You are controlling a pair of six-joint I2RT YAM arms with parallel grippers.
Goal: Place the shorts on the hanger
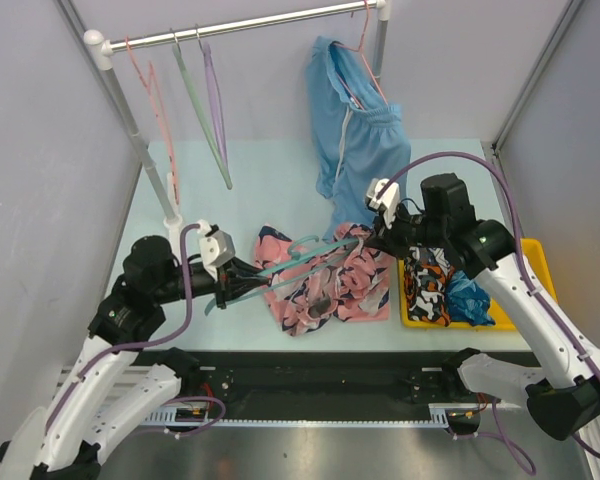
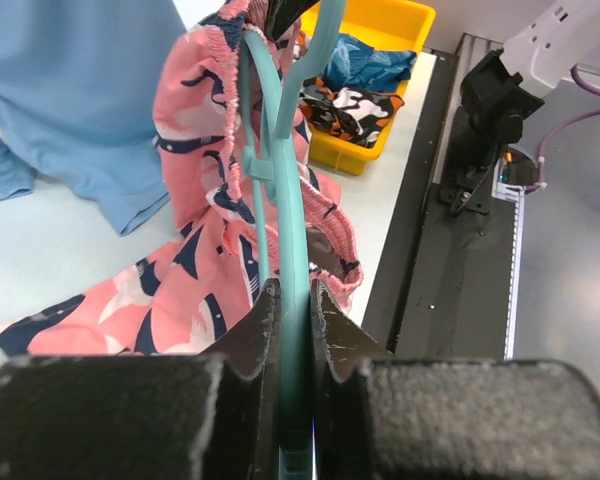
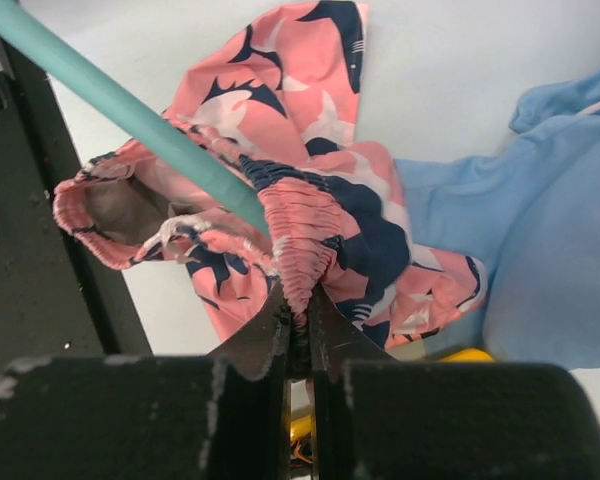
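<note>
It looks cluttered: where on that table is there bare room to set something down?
The back middle of the pale blue table, between the white rail post and the hanging light-blue shorts, is bare. The centre front is crowded with pink printed shorts and a teal plastic hanger; a yellow bin fills the right.

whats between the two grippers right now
The hanger spans the gap between the left gripper and right gripper, with the shorts bunched along it; the top view shows it.
</note>
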